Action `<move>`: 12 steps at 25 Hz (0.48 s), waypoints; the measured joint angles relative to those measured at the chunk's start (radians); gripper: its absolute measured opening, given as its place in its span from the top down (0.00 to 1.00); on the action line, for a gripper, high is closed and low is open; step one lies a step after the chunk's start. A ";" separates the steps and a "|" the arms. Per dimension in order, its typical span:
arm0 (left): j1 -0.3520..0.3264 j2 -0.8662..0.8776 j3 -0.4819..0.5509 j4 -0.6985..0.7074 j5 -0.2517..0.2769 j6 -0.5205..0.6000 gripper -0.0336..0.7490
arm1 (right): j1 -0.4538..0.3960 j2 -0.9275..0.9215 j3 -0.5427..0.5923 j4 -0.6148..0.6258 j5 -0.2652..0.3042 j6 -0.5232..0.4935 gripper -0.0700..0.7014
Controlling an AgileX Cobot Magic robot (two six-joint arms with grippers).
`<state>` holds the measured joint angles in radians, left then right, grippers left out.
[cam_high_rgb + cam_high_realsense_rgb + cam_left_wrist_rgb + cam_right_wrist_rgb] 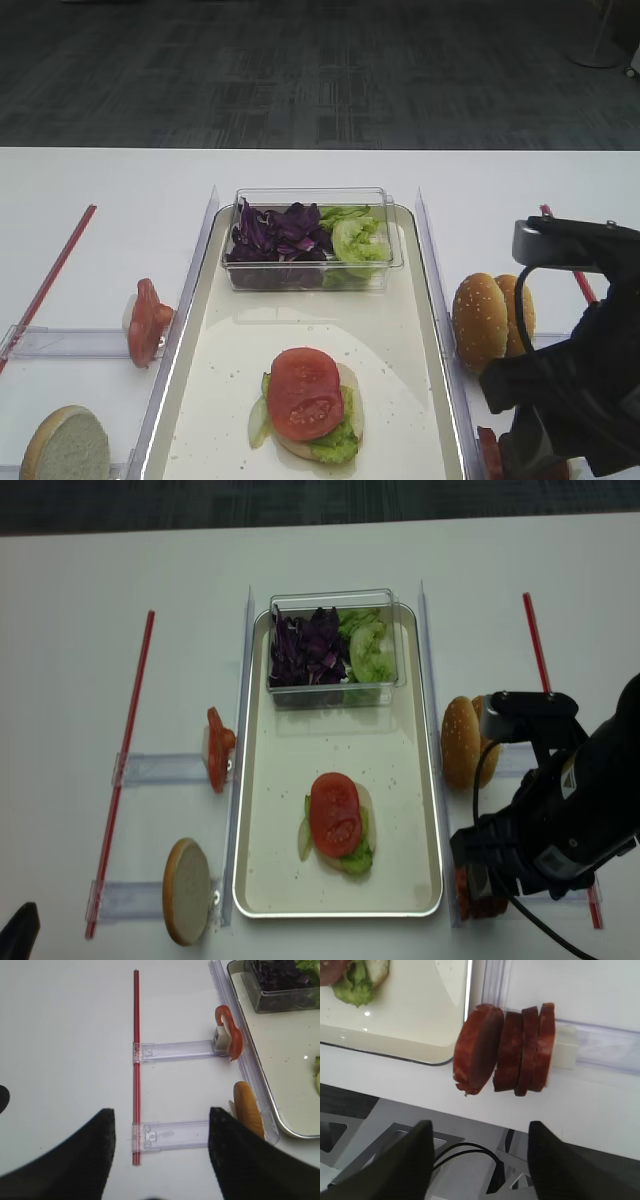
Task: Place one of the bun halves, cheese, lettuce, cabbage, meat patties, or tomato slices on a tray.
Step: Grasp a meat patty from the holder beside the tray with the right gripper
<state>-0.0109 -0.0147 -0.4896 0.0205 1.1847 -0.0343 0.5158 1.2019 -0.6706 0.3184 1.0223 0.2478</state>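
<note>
Right gripper's black fingers spread wide, holding nothing, I note, over upright pinkish-brown round meat patties just beside cream-white rectangular tray.

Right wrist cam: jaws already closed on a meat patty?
No. The right gripper hangs open, short of the meat patties standing on edge beside the tray.

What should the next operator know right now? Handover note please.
Right gripper: open, empty, poised over the meat patties, which stand on edge in the rack right of the tray.
Left gripper: open, empty, parked left of the tray.
Done: stack of bun, lettuce and tomato slice on the tray.
Left: grasp one patty, set it on the stack.
Spare sesame bun halves on the right.
</note>
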 joint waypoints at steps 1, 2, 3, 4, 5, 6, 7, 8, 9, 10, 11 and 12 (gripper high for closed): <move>0.000 0.000 0.000 0.000 0.000 0.000 0.47 | 0.000 0.006 0.000 0.003 -0.006 0.000 0.33; 0.000 0.000 0.000 0.000 0.000 0.000 0.47 | 0.000 0.010 0.000 0.005 -0.012 -0.002 0.33; 0.000 0.000 0.000 0.000 0.000 0.000 0.47 | 0.000 0.017 0.000 0.007 -0.014 -0.003 0.33; 0.000 0.000 0.000 0.000 0.000 0.000 0.47 | 0.000 0.024 0.000 0.007 -0.018 -0.006 0.33; 0.000 0.000 0.000 0.000 0.000 0.000 0.47 | 0.000 0.028 0.000 0.011 -0.023 -0.006 0.33; 0.000 0.000 0.000 0.000 0.000 0.000 0.47 | 0.000 0.033 0.000 0.013 -0.028 -0.009 0.33; 0.000 0.000 0.000 0.000 0.000 0.000 0.47 | 0.000 0.037 0.000 0.017 -0.038 -0.011 0.33; 0.000 0.000 0.000 0.000 0.000 0.000 0.47 | 0.000 0.042 0.000 0.023 -0.044 -0.016 0.33; 0.000 0.000 0.000 0.000 0.000 0.000 0.47 | 0.000 0.046 0.000 0.028 -0.050 -0.018 0.34; 0.000 0.000 0.000 0.000 0.000 0.000 0.47 | 0.000 0.046 0.000 0.033 -0.054 -0.021 0.34; 0.000 0.000 0.000 0.000 0.000 0.000 0.47 | 0.000 0.048 0.000 0.035 -0.059 -0.021 0.35; 0.000 0.000 0.000 0.000 0.000 0.000 0.47 | 0.000 0.052 0.000 0.034 -0.059 -0.021 0.35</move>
<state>-0.0109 -0.0147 -0.4896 0.0205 1.1847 -0.0347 0.5158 1.2539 -0.6706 0.3526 0.9635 0.2271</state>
